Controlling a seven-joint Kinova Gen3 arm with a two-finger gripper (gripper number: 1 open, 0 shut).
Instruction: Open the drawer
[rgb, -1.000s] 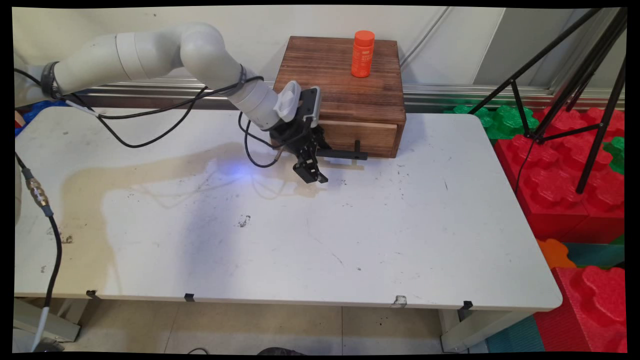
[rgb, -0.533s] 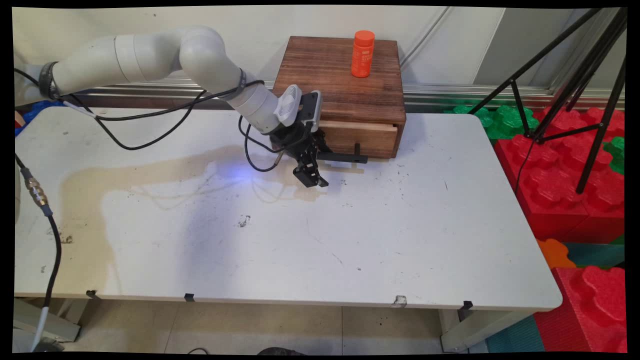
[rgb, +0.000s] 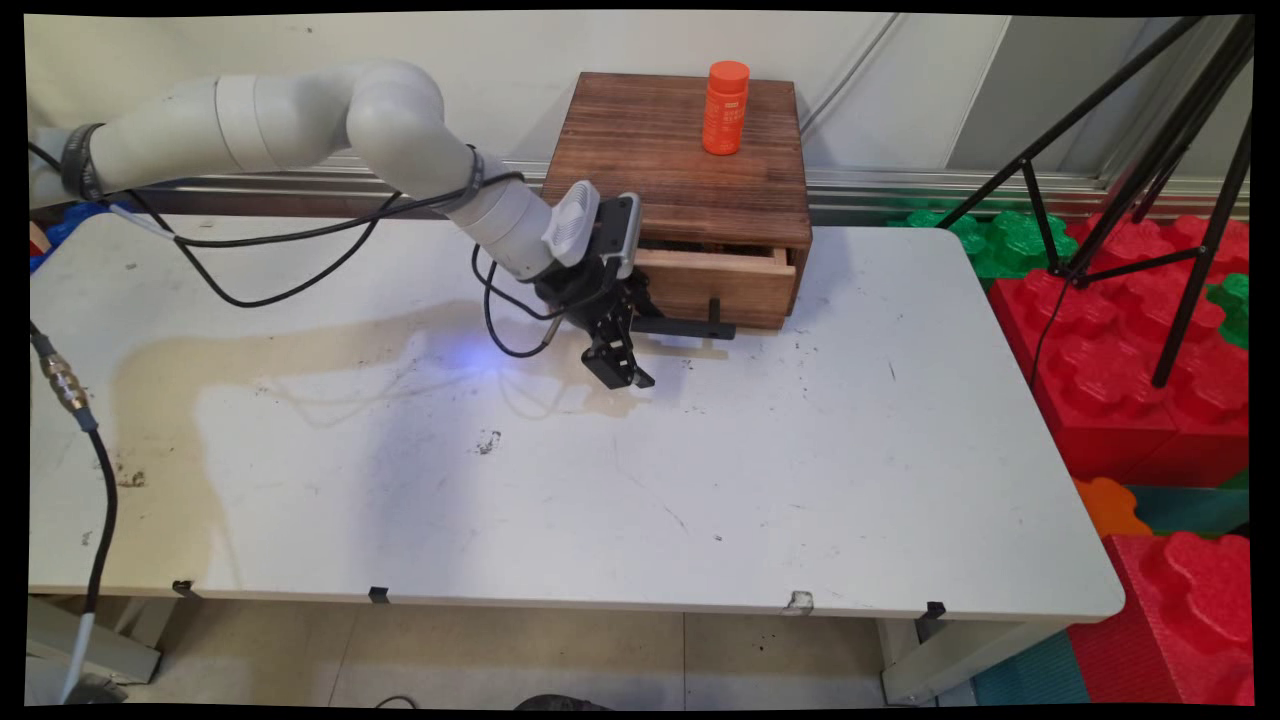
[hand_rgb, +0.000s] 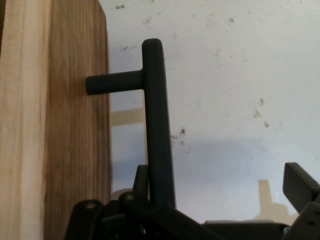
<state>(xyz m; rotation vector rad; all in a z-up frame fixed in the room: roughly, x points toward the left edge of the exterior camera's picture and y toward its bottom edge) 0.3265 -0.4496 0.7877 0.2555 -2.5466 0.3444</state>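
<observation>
A brown wooden box (rgb: 680, 150) stands at the table's far edge, and an orange bottle (rgb: 726, 108) is upright on its top. The box's drawer (rgb: 715, 285) is out a little, with a dark gap showing above its front. Its black bar handle (rgb: 690, 327) sticks out toward the near side. My gripper (rgb: 630, 345) is open at the handle's left end, one finger in front of the bar. In the hand view the handle (hand_rgb: 155, 125) runs up between the fingers of my gripper (hand_rgb: 220, 175), close against the left one, beside the drawer front (hand_rgb: 55, 125).
The white table (rgb: 800, 480) has the arm's brownish shadow (rgb: 180, 370) on its left half. Black cables (rgb: 280, 240) hang from the arm. A black tripod (rgb: 1130, 170) and red and green foam blocks (rgb: 1130, 350) stand off the table's right side.
The gripper has shifted slightly toward the near side and left with the handle, and the drawer has slid out a little from the box.
</observation>
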